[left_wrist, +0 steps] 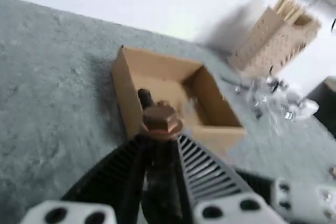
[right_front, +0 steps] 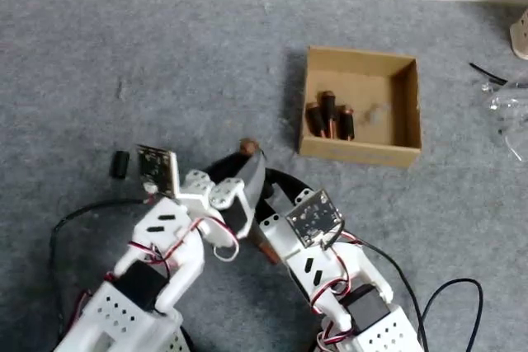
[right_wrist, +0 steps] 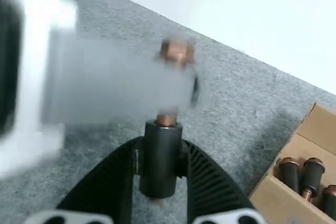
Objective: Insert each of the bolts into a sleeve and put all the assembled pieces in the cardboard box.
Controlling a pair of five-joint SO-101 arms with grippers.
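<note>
The left gripper (left_wrist: 160,139) has its fingers closed on a copper bolt (left_wrist: 160,119) just below the hex head, at the near middle of the grey table (right_front: 165,55). The right gripper (right_wrist: 161,151) has its fingers clamped on an upright black sleeve (right_wrist: 159,167), with the bolt's shaft end at the sleeve's top mouth. The cardboard box (right_front: 410,105) sits to the far right with three assembled pieces (right_front: 330,114) inside, and a loose sleeve (right_front: 121,164) lies on the table well to the left.
</note>
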